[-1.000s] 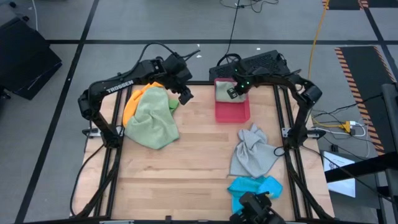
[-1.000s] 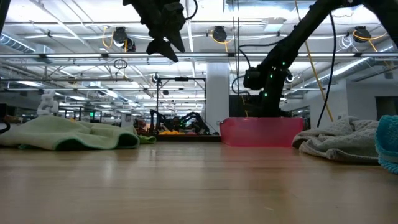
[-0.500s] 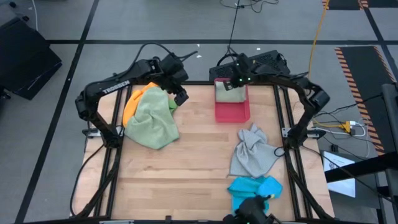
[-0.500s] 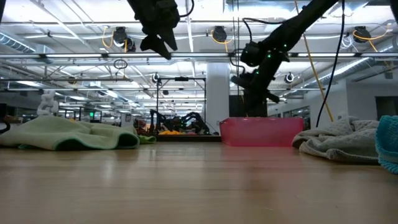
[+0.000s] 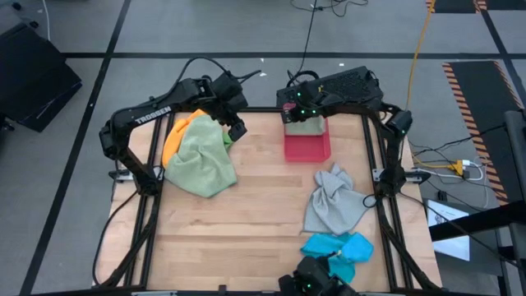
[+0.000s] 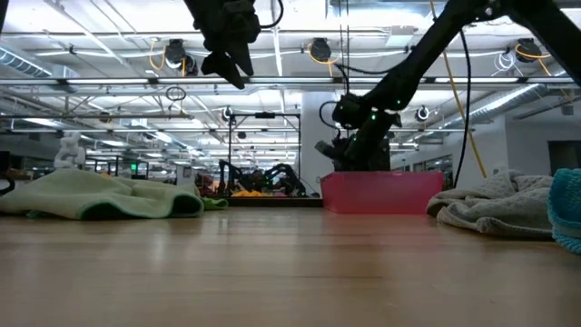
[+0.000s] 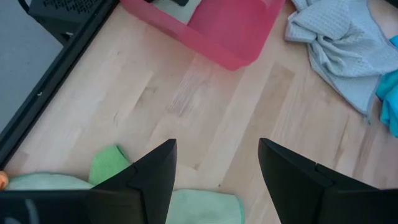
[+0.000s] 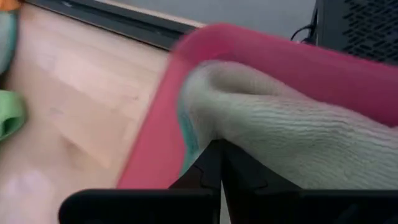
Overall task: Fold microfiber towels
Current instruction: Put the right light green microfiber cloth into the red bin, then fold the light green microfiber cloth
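A folded pale sage towel (image 5: 306, 125) lies in the far end of the pink-red tray (image 5: 309, 148). My right gripper (image 5: 290, 112) is shut and low at the tray's far left corner, its fingertips (image 8: 214, 163) by that towel's edge. My left gripper (image 5: 237, 128) hangs open, high above the table. Below it is a crumpled heap of a pale sage towel (image 5: 201, 160), an orange one (image 5: 173, 138) and a bright green one (image 7: 109, 163). A grey towel (image 5: 333, 201) and a bright blue one (image 5: 339, 245) lie crumpled on the right. My right gripper's shut fingers point slanting down at the folded towel's edge (image 8: 205, 124), next to the tray's wall (image 8: 155, 149). Whether the fingertips touch the cloth, I cannot tell.
Bare wood (image 5: 263, 214) lies between the left heap and the grey towel. A black box (image 5: 349, 82) stands just behind the table's far edge. Dark frame rails (image 5: 148, 164) run along both sides.
My right gripper has risen out of the tray's far end, gone toward the table's left and sunk again at the tray's far left corner, rolling as it went. It has stayed shut. The towels have kept still.
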